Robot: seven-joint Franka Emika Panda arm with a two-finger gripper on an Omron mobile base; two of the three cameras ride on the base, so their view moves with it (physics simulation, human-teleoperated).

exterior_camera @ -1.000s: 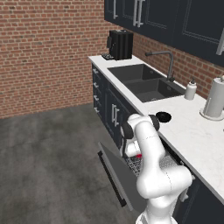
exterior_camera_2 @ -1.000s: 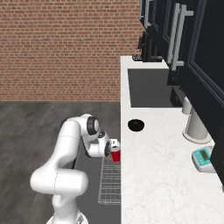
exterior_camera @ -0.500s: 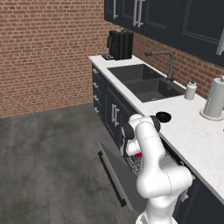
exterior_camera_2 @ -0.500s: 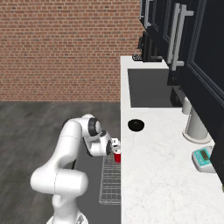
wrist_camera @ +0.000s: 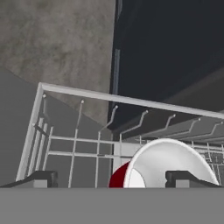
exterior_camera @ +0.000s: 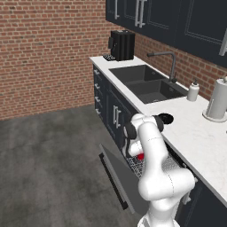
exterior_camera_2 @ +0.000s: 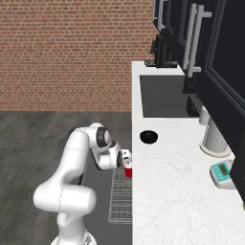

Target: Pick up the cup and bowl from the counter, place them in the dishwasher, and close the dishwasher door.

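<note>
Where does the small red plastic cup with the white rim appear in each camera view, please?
Left base view: small red plastic cup peeks out left of the arm, over the white wire rack.
Right base view: cup at the counter edge, above the rack.
Hand view: cup bottom centre.
Shared landmark: the rack.

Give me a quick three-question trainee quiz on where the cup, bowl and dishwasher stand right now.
1. True or false: the bowl is already in the rack.
2. Where is the cup? A) by the sink B) over the rack, at the end effector C) on the floor
3. Fill in: the dishwasher door is ___.

Key:
1. False; it sits on the counter.
2. B; in the hand view the fingers stand apart, one on each side of the cup's rim.
3. Open, folded down.
</note>
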